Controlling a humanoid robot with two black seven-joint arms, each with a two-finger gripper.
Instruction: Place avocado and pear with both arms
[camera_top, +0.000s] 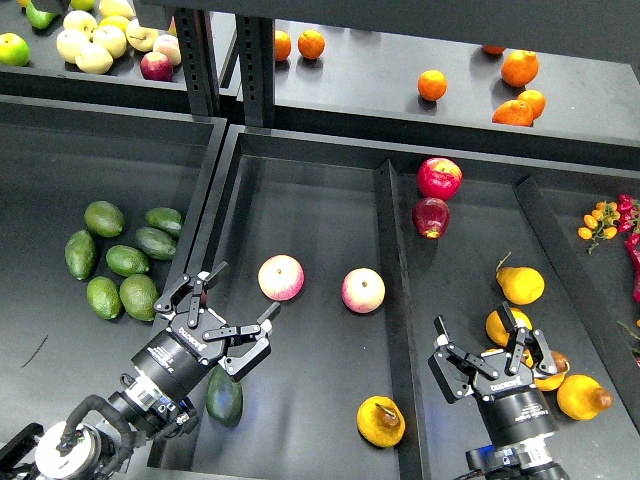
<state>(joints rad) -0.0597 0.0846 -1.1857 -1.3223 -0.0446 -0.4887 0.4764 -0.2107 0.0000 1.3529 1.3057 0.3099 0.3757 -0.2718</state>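
Apparently both fruits are already down in the middle black tray (310, 200): the dark green, elongated avocado (224, 396) lies at its near-left corner, partly hidden under the left gripper (243, 304), and the yellow-orange pear with a brown blotch by its stem (381, 421) rests near the tray's front right, beside the divider. The left gripper hangs well above the avocado with fingers spread and empty, which reads as a release. The right gripper (490, 343) hovers over the yellow pears (520, 285) in the neighbouring bin, fingers likewise apart, holding nothing
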